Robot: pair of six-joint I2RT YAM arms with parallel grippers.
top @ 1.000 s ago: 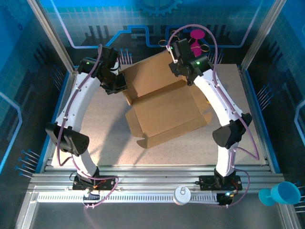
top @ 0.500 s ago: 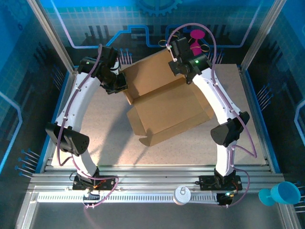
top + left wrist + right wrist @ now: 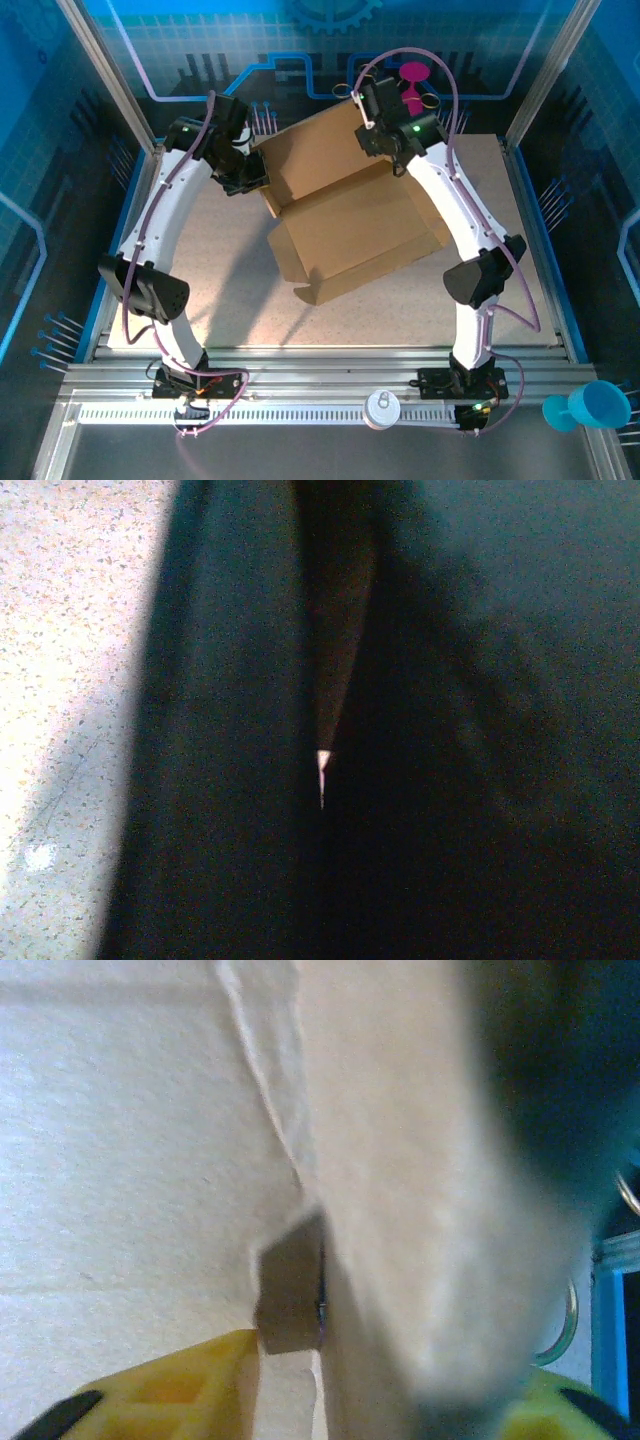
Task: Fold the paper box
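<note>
The plain brown cardboard paper box (image 3: 350, 235) lies half-folded on the speckled table (image 3: 200, 270). The left gripper (image 3: 249, 180) sits closed at its rear-left corner. The right gripper (image 3: 360, 1405) has its yellow fingers (image 3: 175, 1395) apart, straddling a flap.

Paper box (image 3: 345, 225) — plain brown, unmarked. Tabletop (image 3: 230, 290) — pale beige with fine dark speckle. Left arm (image 3: 165, 215) and right arm (image 3: 462, 212): white shells, black joints. Also a magenta cup (image 3: 413, 75) and a light blue cup (image 3: 590, 405).

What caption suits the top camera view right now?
Half-folded paper box on the table, left gripper at its left corner, right gripper at the raised back flap.
</note>
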